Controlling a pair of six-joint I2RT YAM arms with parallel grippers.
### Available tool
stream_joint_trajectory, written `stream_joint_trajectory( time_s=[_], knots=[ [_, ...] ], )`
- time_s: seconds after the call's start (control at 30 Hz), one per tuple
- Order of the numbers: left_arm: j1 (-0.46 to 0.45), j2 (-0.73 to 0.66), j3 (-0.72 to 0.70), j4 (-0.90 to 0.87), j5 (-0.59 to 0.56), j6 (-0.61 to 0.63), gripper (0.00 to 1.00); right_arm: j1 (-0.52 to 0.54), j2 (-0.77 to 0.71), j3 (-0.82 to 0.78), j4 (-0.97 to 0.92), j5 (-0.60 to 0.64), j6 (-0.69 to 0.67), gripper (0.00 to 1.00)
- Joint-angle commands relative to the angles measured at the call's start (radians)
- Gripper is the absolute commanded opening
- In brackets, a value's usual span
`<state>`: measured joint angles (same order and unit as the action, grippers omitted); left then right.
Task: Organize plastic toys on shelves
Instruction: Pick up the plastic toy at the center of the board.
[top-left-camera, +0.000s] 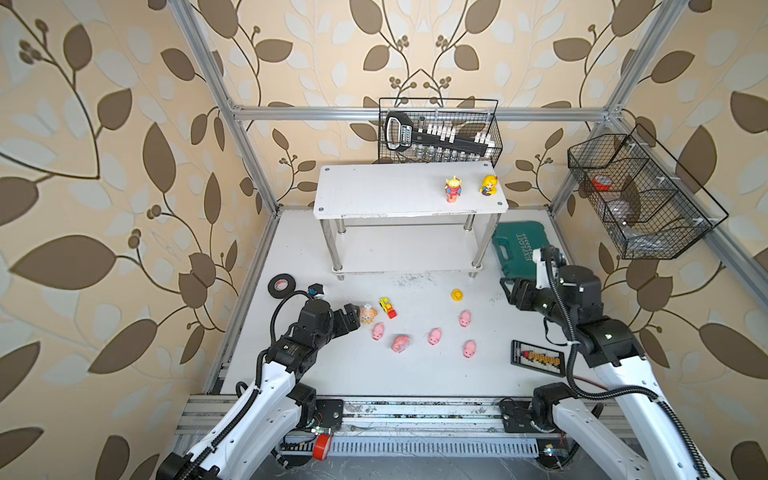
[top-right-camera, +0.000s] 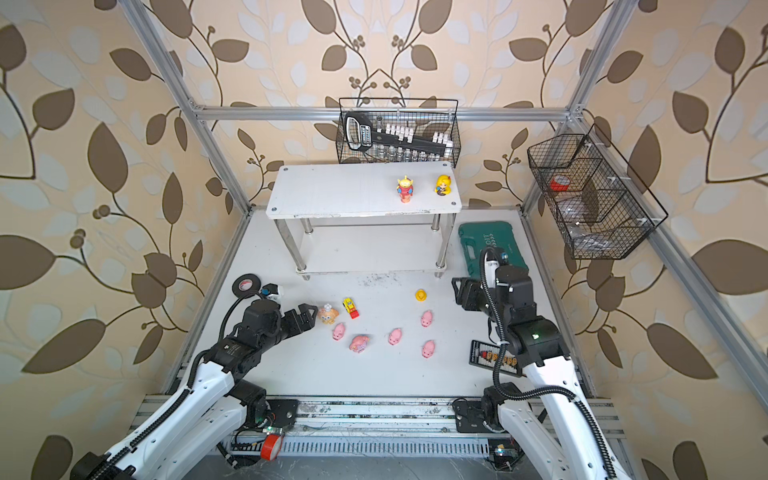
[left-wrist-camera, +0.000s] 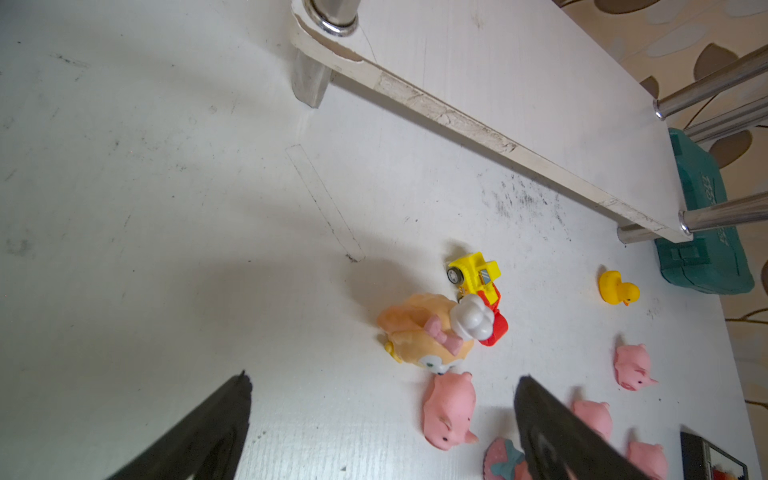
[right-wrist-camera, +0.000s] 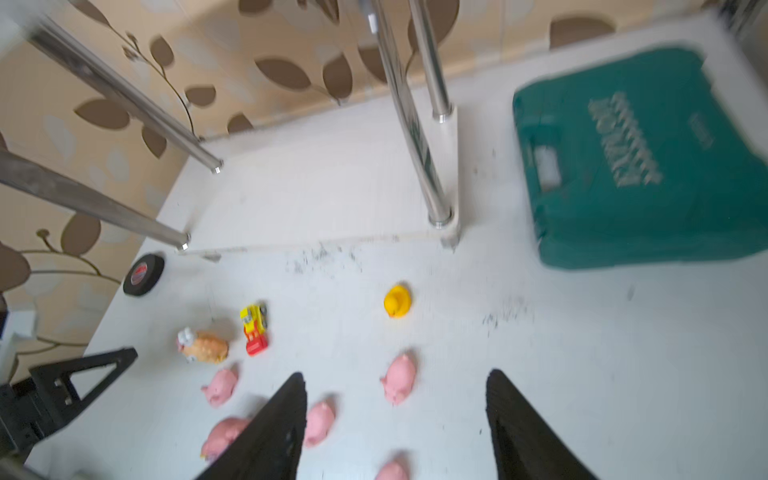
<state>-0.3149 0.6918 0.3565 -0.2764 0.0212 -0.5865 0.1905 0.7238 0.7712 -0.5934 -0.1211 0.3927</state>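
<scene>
The shelves (top-left-camera: 374, 189) stand at the back, a white two-tier rack. A yellow-headed alien (top-left-camera: 452, 189) and a yellow doll (top-left-camera: 488, 185) stand on its top board. Other plastic toys lie on the table: an orange animal (top-left-camera: 368, 313), a yellow-red vehicle (top-left-camera: 387, 307), a yellow duck (top-left-camera: 457, 295) and several pink piglets (top-left-camera: 434, 336). My left gripper (top-left-camera: 355, 318) hovers open just left of the orange animal (left-wrist-camera: 419, 332), with nothing between its fingers. My right gripper (top-left-camera: 508, 293) hangs open and empty right of the duck (right-wrist-camera: 397, 301).
A black tape roll (top-left-camera: 281, 286) lies at the left. A green tool case (top-left-camera: 517, 245) sits right of the rack. A black abacus (top-left-camera: 538, 357) lies at the front right. Black wire baskets hang on the back frame (top-left-camera: 440, 131) and the right frame (top-left-camera: 640, 195).
</scene>
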Motion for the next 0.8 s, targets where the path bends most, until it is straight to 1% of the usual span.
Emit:
stream_joint_trajectory(
  time_s=[0.0, 0.07, 0.13, 0.23, 0.33, 0.4, 0.53, 0.77],
  knots=[
    [-0.004, 0.001, 0.01, 0.017, -0.02, -0.007, 0.98, 0.037, -0.034, -0.148, 0.143, -0.082, 0.133, 0.64],
    [-0.004, 0.003, 0.012, 0.017, -0.021, -0.007, 0.98, 0.089, -0.023, -0.224, 0.236, -0.048, 0.176, 0.63],
    [-0.004, 0.005, 0.014, 0.015, -0.021, -0.007, 0.98, 0.159, 0.025, -0.28, 0.326, 0.004, 0.208, 0.62],
    [-0.004, 0.007, 0.016, 0.01, -0.025, -0.008, 0.98, 0.259, 0.14, -0.315, 0.432, 0.093, 0.227, 0.61],
    [-0.004, 0.008, 0.016, 0.006, -0.025, -0.01, 0.98, 0.316, 0.267, -0.304, 0.494, 0.181, 0.225, 0.6],
    [-0.004, 0.009, 0.018, 0.004, -0.026, -0.01, 0.98, 0.319, 0.335, -0.292, 0.528, 0.212, 0.216, 0.6],
    [-0.004, 0.01, 0.018, 0.003, -0.023, -0.012, 0.98, 0.32, 0.459, -0.237, 0.574, 0.235, 0.193, 0.58],
    [-0.004, 0.014, 0.02, 0.004, -0.021, -0.01, 0.98, 0.321, 0.616, -0.155, 0.615, 0.261, 0.159, 0.56]
  ],
)
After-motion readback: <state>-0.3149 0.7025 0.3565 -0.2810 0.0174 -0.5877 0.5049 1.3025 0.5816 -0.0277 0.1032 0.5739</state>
